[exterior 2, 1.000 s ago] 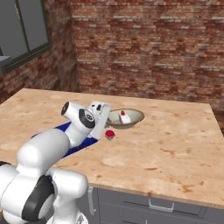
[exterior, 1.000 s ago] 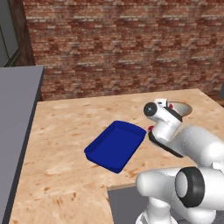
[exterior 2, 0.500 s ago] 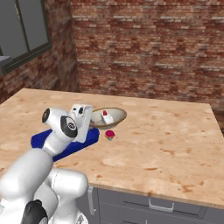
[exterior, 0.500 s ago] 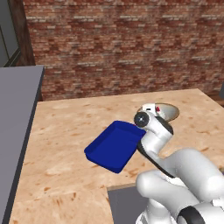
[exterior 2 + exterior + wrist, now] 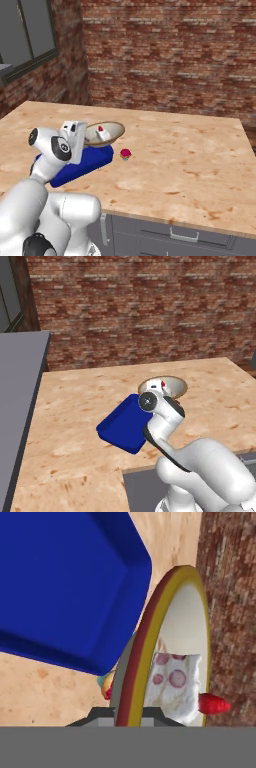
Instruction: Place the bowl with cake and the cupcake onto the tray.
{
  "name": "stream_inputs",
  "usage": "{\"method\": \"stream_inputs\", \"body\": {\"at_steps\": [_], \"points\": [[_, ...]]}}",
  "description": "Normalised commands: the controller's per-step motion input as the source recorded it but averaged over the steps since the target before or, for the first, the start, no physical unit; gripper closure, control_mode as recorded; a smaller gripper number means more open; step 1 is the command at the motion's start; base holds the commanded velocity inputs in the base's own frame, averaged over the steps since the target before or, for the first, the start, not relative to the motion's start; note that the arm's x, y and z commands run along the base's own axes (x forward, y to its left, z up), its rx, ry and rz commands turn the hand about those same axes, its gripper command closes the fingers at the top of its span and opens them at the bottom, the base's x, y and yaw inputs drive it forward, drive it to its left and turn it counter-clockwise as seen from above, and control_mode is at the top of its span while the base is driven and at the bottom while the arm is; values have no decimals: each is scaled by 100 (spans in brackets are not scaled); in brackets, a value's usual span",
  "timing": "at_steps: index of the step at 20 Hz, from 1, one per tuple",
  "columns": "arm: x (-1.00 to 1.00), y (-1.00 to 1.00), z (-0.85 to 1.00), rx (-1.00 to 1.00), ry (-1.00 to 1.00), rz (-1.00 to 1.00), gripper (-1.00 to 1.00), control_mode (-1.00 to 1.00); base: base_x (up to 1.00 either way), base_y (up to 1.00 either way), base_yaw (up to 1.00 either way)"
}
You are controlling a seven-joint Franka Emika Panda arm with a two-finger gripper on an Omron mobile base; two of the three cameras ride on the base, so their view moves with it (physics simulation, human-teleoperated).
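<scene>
I have the tool [image 5: 86,138] clamped on the near-left rim of the bowl [image 5: 106,133], which hangs lifted over the right end of the tray [image 5: 82,162]. The bowl looks stiff and light, but a rim pinch lets it tip, and the loose cake [image 5: 102,134] could slide, so I'd keep it level. To the right, the cupcake [image 5: 125,154] sits on the surface [image 5: 190,155], just beside the tray. It is tiny and probably soft, best pinched gently at its pale base. Nothing blocks the tray.
</scene>
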Motion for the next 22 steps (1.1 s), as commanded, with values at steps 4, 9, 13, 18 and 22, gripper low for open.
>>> {"method": "stream_inputs", "body": {"at_steps": [4,9,13,18,22], "points": [[0,41,0,2,4,2,100,-100,0,0,0],[0,39,-1,3,7,0,100,-100,0,0,0],[0,43,-13,0,6,0,100,-100,0,0,0],[0,17,-23,0,1,0,100,-100,0,0,0],[8,4,-31,4,0,0,100,-100,0,0,0]]}}
